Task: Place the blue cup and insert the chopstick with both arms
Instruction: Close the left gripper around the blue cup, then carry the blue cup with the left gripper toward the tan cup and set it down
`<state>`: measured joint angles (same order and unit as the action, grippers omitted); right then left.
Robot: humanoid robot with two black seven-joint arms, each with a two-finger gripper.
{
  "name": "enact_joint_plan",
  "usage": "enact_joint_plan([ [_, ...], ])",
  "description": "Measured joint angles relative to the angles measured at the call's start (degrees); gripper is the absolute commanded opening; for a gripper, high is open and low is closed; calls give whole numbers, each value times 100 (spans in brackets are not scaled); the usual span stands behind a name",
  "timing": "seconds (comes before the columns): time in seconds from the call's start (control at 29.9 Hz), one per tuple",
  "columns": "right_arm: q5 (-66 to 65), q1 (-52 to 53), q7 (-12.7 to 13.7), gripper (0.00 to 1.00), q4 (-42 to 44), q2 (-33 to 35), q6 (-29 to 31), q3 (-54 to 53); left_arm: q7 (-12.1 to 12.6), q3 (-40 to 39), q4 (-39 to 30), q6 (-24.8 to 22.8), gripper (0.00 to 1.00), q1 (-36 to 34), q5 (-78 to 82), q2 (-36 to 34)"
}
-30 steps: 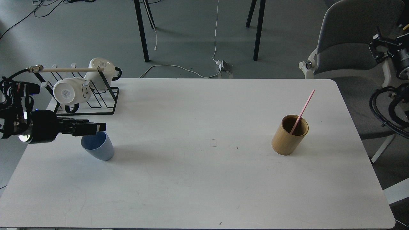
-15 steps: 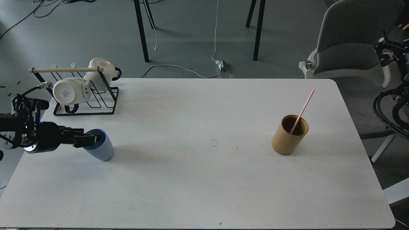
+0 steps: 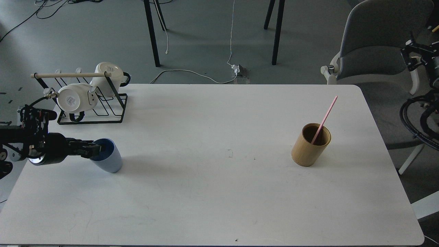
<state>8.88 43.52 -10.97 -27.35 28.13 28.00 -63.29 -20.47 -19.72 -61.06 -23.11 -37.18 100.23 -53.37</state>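
A white table [image 3: 219, 192] fills most of the view and carries everything the task needs. At its far left corner a black wire rack [image 3: 103, 109] is kept out of the way, with two white mugs [image 3: 73, 98] hung on it. Toward the right a bamboo holder [image 3: 310, 145] is set upright, and the pink chopstick [image 3: 325, 117] is leaned inside it with its upper end slanting up and to the right, so it can be taken from above. The blue cup [image 3: 107, 160] is stood upright on the table near the left edge. The left gripper [image 3: 97, 150] is reached in level from the left, its tip over the cup's near rim, apparently for a rim grasp; whether its fingers are spread or pressed together cannot be told. The right arm [image 3: 420, 113] is parked beyond the table's right edge; whether its gripper is open or closed cannot be told.
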Motion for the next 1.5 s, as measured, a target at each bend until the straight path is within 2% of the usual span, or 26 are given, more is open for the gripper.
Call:
enact_joint_plan([
  [0.17,0,-9,-9,99,8,0,0,0,-4,-3,7,-19,5,-21,5,9],
  [0.4,0,-10,-11,99,11,0,0,0,-27,-15,-68,-68,3,-135,6,8],
  [0.57,0,-9,-11,99,11,14,0,-5,30,-26,-530,-428,3,-739,7,7],
  [0.67,0,-4,-11,99,11,39,0,-28,202,-26,-919,-482,3,-1247,140,133],
  [0.84,-1,1,-11,99,5,185,0,-35,366,-24,-1187,-489,3,-1944,791,987],
  [1.07,0,6,-11,99,20,562,0,-36,416,112,-1127,-489,4,-2171,1637,2576],
  [1.34,5,-32,-11,99,54,724,0,-58,433,819,-238,-489,5,-2181,1851,3933],
  [1.5,9,-36,-11,99,48,725,0,-128,435,862,175,-489,5,-2164,1842,4155],
])
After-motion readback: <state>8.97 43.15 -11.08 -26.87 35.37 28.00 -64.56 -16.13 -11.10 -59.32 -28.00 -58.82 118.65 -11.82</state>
